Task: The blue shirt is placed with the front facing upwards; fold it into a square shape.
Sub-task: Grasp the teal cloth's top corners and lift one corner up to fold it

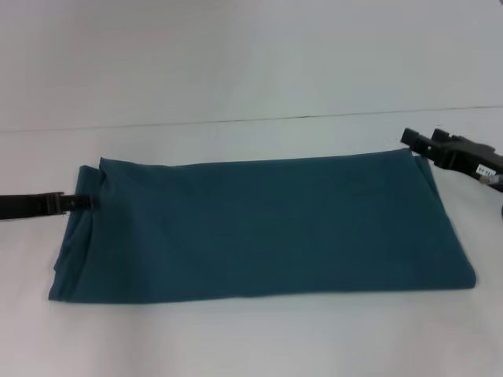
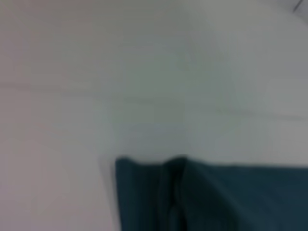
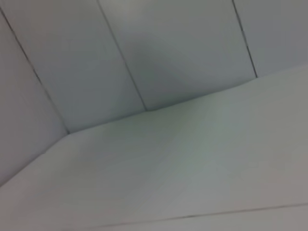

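Observation:
The blue shirt (image 1: 259, 232) lies flat on the white table, folded into a long plain teal rectangle with no lettering showing. My left gripper (image 1: 82, 202) reaches in from the left, its tip at the shirt's left edge, over a bunched fold. In the left wrist view that folded edge of the shirt (image 2: 192, 197) fills the lower part. My right gripper (image 1: 423, 141) hangs open just beyond the shirt's far right corner, with nothing between its fingers. The right wrist view shows only table and wall.
The white table (image 1: 251, 338) runs on all sides of the shirt, with bare surface in front and behind. A pale wall (image 1: 251, 55) rises at the table's far edge.

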Tool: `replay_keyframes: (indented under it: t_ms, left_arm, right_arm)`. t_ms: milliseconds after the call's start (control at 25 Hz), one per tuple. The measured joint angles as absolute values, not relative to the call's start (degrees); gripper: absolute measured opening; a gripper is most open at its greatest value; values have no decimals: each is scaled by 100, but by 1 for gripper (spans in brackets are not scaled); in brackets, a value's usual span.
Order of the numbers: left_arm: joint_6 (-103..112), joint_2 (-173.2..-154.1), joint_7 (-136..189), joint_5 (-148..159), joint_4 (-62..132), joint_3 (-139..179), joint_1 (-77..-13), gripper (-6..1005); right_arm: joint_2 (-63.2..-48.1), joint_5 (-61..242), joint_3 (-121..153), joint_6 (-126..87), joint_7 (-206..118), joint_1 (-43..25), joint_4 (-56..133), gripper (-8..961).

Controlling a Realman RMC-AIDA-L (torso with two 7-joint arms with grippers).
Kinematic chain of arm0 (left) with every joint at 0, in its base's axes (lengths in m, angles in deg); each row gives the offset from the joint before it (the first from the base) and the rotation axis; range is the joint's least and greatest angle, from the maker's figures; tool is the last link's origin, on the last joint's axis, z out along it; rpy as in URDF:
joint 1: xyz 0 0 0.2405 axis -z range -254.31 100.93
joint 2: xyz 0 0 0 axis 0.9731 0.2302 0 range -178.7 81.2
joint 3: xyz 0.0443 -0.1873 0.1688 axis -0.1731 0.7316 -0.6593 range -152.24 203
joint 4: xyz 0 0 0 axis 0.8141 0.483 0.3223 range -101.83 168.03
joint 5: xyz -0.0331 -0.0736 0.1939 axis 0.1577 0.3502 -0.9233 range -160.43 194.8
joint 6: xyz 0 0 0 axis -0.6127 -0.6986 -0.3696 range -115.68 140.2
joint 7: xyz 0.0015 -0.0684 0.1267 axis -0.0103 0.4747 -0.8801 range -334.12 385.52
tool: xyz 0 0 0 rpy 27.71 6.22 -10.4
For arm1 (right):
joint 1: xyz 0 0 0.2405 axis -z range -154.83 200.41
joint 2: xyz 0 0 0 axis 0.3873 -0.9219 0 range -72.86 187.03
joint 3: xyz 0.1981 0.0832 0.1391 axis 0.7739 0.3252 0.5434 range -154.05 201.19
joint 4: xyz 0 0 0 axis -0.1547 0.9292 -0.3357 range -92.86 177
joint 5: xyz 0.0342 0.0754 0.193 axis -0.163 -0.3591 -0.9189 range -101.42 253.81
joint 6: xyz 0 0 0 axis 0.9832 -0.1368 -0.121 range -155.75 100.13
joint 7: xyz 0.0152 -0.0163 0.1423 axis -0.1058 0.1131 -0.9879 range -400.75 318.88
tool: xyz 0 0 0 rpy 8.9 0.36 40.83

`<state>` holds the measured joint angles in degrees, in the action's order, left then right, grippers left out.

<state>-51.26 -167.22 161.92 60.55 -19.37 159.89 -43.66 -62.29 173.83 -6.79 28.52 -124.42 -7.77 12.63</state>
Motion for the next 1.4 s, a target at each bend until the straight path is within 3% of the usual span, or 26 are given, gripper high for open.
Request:
replay_keyframes:
  t_ms: [1160,1400]
  left_arm:
    - [-4708,-16613,16479,4975,-835,15994,-3704,872]
    - [-4594,-16666,16379,4962,-790,15990,-3685,870]
  right_arm:
    - [-6236,17366,-991,2845,-12402,-770,1545,739]
    - [-6236,17366,-992,2835,-12404,-756,1545,738]
